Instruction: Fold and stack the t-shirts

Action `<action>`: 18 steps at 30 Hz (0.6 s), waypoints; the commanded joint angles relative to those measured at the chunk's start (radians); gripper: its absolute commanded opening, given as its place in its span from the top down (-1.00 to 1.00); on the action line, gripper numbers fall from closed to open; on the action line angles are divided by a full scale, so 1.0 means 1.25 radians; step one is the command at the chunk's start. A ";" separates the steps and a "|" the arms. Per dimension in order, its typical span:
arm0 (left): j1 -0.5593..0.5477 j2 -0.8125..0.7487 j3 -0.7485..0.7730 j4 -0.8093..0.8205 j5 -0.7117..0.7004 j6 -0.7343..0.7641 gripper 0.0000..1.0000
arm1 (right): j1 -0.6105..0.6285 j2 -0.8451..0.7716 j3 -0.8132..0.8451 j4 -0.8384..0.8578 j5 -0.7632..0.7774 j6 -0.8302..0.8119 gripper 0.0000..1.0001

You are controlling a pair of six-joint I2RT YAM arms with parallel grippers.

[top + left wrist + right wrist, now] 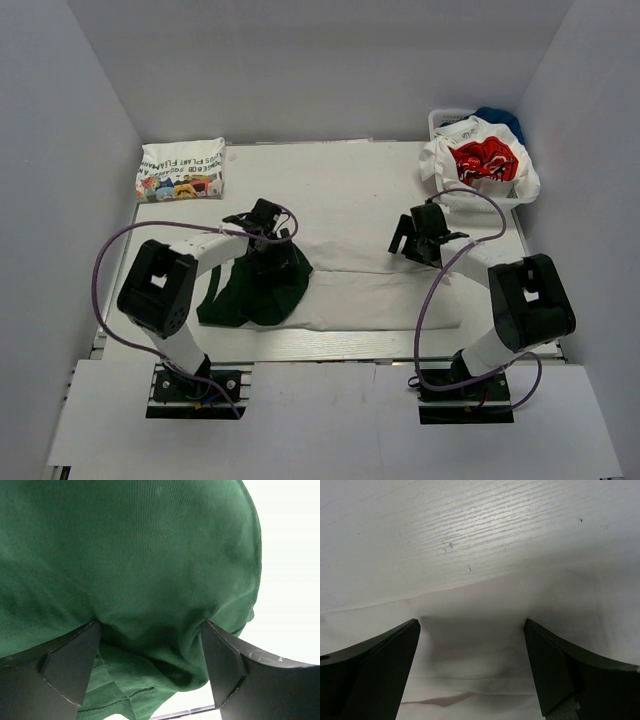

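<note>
Table [340, 190]: green shirt [285, 288] partly hidden.

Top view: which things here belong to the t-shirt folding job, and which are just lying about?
Job:
- folded white printed t-shirt, far left corner
- white t-shirt with dark green parts, spread in the middle
- white red-printed t-shirt, heaped in the basket
- blue cloth behind it, probably another tee

Just there:
- white plastic mesh basket, far right corner
- white table top

Basket [440, 119] mostly under t-shirts [482, 160]
</note>
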 commanded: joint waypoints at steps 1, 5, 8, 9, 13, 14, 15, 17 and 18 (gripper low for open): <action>0.012 0.156 0.069 0.057 -0.053 0.037 -0.85 | 0.008 -0.013 -0.052 -0.062 -0.049 0.049 -0.81; 0.040 0.406 0.402 0.011 -0.061 0.106 -0.85 | 0.053 -0.103 -0.124 -0.092 -0.097 0.087 -0.81; 0.048 0.669 0.819 -0.079 -0.020 0.156 -0.85 | 0.185 -0.131 -0.156 -0.111 -0.144 0.114 -0.81; 0.048 0.750 1.084 -0.106 0.022 0.172 -0.85 | 0.211 -0.131 -0.158 -0.131 -0.158 0.117 -0.81; 0.048 0.926 1.256 0.027 0.160 0.109 -1.00 | 0.398 -0.137 -0.130 -0.162 -0.179 0.113 -0.81; 0.048 0.902 1.184 0.200 0.175 0.080 -1.00 | 0.409 -0.148 -0.129 -0.160 -0.206 0.102 -0.81; 0.048 0.883 1.118 0.254 0.192 0.069 -1.00 | 0.420 -0.170 -0.131 -0.155 -0.197 0.103 -0.81; 0.036 0.927 1.190 0.232 0.153 0.058 -1.00 | 0.460 -0.211 -0.148 -0.157 -0.190 0.111 -0.81; 0.036 0.952 1.259 0.223 0.163 0.051 -1.00 | 0.464 -0.216 -0.158 -0.156 -0.164 0.119 -0.81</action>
